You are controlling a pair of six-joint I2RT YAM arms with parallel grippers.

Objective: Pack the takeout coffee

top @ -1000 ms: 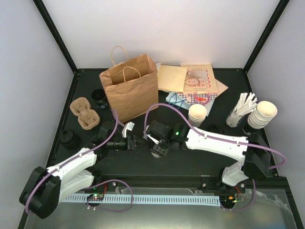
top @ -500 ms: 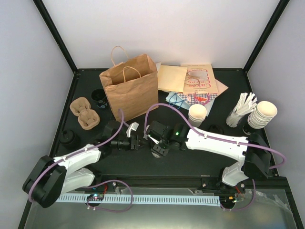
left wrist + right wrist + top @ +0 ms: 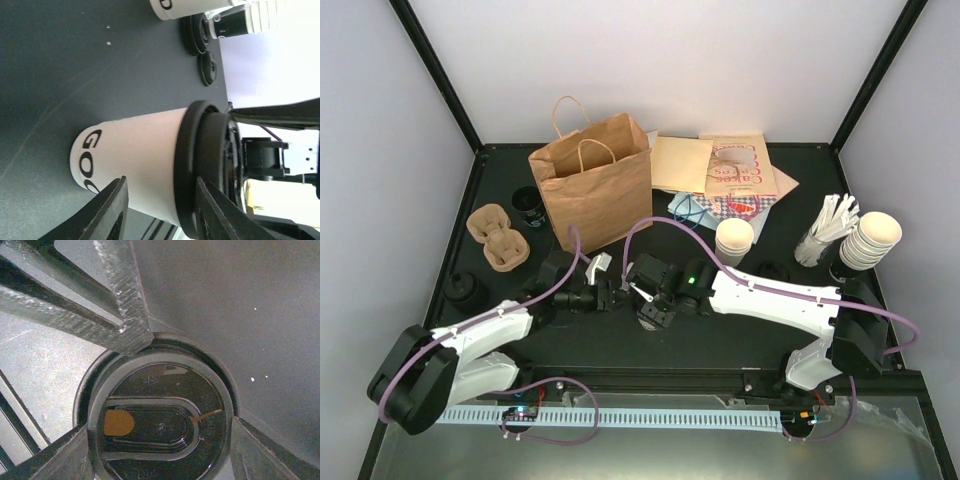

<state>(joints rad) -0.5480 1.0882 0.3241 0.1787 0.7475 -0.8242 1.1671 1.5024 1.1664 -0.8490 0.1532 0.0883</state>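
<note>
Round black plastic lid (image 3: 160, 425) caps the tapered paper cup (image 3: 135, 160).

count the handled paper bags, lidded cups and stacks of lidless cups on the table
handled paper bag: 1
lidded cup: 1
lidless cup stacks: 2
total: 4

from above, the right gripper (image 3: 648, 306) hides nearly all of the takeout coffee (image 3: 135, 155); at 7 o'clock in the left wrist view, a finger (image 3: 111, 210) of the left gripper (image 3: 160, 212) covers its lettering.
</note>
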